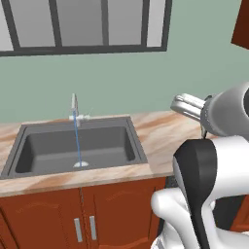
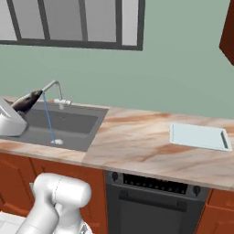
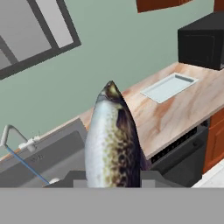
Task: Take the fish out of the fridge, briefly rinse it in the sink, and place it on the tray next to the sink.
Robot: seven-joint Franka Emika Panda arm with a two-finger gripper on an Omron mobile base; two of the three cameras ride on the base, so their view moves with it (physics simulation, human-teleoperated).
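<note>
Overhead in the left base view, a thin blue stream falls from the tap (image 1: 74, 104) into the sink (image 1: 29, 146) set in the kitchen counter. Across in the right base view, the fish (image 2: 27, 101) juts from the hand over the basin; the tray (image 2: 197, 136) lies well apart. Seen from the hand view, the hand (image 3: 113, 179) is clamped on the fish, which points away from it.

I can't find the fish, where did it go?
The gripper holds the fish in the air, big in the hand view; in the right base view it hangs at the far left, above the sink.
</note>
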